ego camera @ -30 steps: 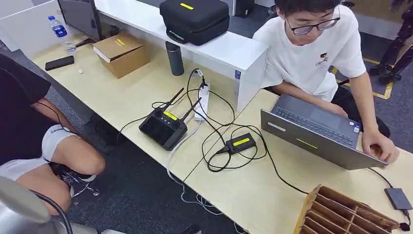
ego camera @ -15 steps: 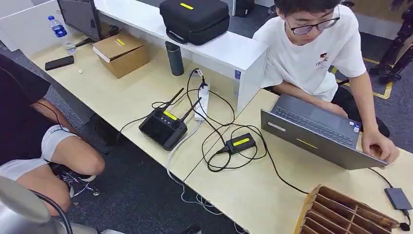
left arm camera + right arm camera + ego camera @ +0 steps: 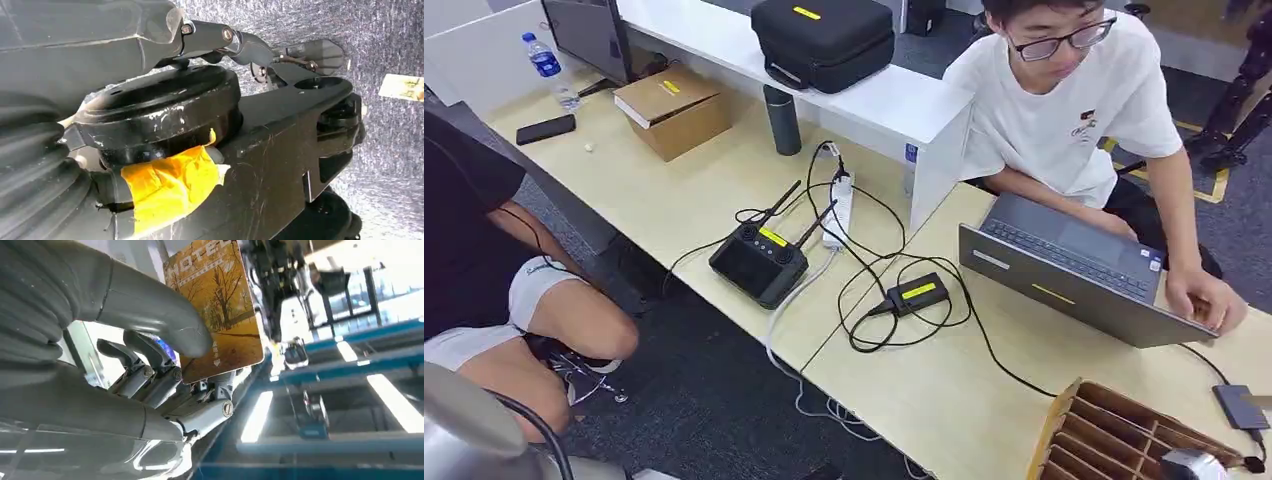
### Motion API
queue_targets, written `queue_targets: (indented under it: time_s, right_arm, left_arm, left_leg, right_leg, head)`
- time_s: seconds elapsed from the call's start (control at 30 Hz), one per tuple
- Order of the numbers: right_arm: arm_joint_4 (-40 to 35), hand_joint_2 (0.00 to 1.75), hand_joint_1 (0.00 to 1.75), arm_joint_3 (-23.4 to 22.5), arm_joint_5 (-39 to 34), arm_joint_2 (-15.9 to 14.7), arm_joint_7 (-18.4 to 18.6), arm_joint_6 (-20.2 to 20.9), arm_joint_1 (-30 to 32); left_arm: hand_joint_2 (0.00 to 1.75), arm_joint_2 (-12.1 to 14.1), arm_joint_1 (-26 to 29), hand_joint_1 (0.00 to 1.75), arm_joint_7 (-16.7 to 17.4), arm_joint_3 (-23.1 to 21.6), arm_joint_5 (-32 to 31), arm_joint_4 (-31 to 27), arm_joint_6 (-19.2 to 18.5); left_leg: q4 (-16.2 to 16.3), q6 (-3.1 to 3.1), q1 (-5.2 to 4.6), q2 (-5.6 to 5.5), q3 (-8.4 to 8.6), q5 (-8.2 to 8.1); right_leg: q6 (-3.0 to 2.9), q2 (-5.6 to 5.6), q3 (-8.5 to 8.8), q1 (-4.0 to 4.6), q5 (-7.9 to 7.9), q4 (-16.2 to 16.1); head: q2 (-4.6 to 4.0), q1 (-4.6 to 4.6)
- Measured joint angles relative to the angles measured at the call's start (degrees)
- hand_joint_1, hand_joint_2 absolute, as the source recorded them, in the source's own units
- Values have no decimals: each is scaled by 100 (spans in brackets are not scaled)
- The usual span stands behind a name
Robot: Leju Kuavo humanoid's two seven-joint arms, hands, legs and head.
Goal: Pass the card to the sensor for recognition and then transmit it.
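My right hand [image 3: 150, 365] holds the card [image 3: 220, 315], an orange card with autumn trees and the word HOTEL, pinched between the thick thumb and the darker fingers. A silver part of my right arm [image 3: 1189, 465] shows at the bottom right edge of the head view, over the wooden slotted rack [image 3: 1124, 435]. A small flat dark box [image 3: 1242, 405] on a cable lies on the table just beyond the rack. My left hand [image 3: 280, 50] hangs beside my body over the floor, fingers stretched out and holding nothing.
A person in a white shirt [image 3: 1064, 110] works on a grey laptop [image 3: 1074, 280] behind the rack. A black adapter with a yellow label [image 3: 914, 293], loose cables, a black controller [image 3: 759, 262] and a power strip lie mid-table. Another person's knees [image 3: 544, 330] are at the left.
The silver part of my right arm has risen into the bottom right corner of the head view. The person at the laptop has leaned slightly left.
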Motion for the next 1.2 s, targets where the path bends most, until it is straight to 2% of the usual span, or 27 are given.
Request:
queue_targets:
  time_s: [0.23,0.53,0.67,0.87,0.9,1.2]
  right_arm:
    - [1013,175,175,168,514,260,242,-177,-1142]
    - [2902,175,175,385,1028,687,636,-140,-2728]
    - [3505,175,175,433,988,888,693,-125,-3145]
    - [3933,175,175,483,971,1093,667,-145,-3300]
    - [3963,175,0,492,960,1113,658,-147,-3300]
    - [4110,175,0,564,859,1183,610,-142,-3292]
  left_arm:
    - [175,7,-39,0,66,-179,-166,0,-44]
    - [175,35,-87,0,122,-420,-317,0,-125]
    - [175,37,-107,0,127,-498,-328,0,-127]
    - [175,37,-120,0,153,-542,-302,0,-131]
    - [175,37,-120,0,155,-542,-295,0,-133]
    - [175,46,-130,0,153,-584,-361,2,-229]
  left_leg:
    - [0,-3,0,0,-1,8]
    - [1,-1,0,-9,-2,19]
    - [1,-1,0,-10,-2,19]
    - [0,-2,1,-16,-3,18]
    - [0,-2,1,-16,-3,18]
    - [1,-2,0,-17,-4,19]
  right_leg:
    - [-2,1,-2,0,5,2]
    - [1,-2,-2,0,10,5]
    - [1,-1,-3,0,10,5]
    - [1,-5,-3,0,10,4]
    - [1,-6,-3,0,10,4]
    - [1,-6,-3,-1,10,3]
  head:
    - [0,0]
    - [0,0]
    - [0,-2]
    - [0,0]
    - [0,0]
    - [0,0]
